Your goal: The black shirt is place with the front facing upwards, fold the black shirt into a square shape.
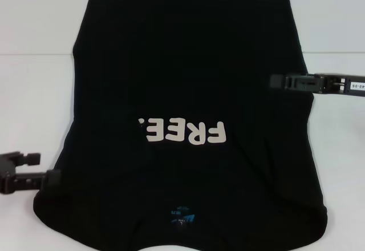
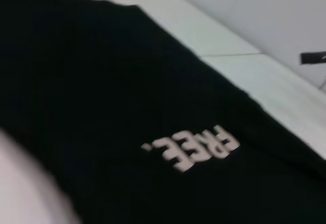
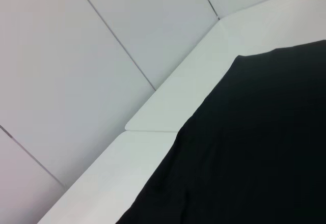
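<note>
One black shirt (image 1: 188,80) lies on one white table (image 1: 34,91). It carries one line of pale lettering (image 1: 183,132) and one small blue neck label (image 1: 181,217). Two grippers show: one left gripper (image 1: 48,179), one right gripper (image 1: 276,80).

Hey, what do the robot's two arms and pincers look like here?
Both are black, angular, blocky hardware. The right pincer is slim and bar-like, with small pale patches and a white label printed with dark characters farther back on the arm. The left pincer looks chunkier, with a forked black bracket behind it. No cables or sleeves show.
</note>
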Available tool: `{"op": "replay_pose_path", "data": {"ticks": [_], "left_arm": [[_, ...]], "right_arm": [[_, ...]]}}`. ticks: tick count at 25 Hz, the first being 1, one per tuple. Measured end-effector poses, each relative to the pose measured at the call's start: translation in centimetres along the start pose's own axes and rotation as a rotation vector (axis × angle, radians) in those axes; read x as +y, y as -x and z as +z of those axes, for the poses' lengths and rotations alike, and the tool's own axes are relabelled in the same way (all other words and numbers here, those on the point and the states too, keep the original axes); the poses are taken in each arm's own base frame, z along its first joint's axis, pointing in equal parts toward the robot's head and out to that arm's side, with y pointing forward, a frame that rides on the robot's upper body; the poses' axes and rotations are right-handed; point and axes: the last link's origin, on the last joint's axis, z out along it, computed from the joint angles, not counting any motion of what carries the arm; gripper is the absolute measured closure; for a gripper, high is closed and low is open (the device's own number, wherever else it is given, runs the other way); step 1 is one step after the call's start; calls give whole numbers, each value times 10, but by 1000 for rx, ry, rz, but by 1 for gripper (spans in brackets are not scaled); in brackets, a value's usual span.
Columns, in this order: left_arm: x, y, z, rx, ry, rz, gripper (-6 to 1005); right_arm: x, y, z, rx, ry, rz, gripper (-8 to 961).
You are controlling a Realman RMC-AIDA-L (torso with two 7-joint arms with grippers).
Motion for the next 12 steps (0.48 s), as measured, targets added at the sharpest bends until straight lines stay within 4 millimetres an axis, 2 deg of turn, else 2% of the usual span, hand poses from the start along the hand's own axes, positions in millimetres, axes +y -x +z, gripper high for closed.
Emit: {"op": "replay_pose_path", "data": {"ticks": [8,12], "left_arm": [[-8,26,-11,-39,-78,-76,111],[-8,33,-7,-66,-94,-91,118]], "right_arm": [[4,12,6,-5,9,-24,33],[4,13,7,-4,9,-27,32]]}}
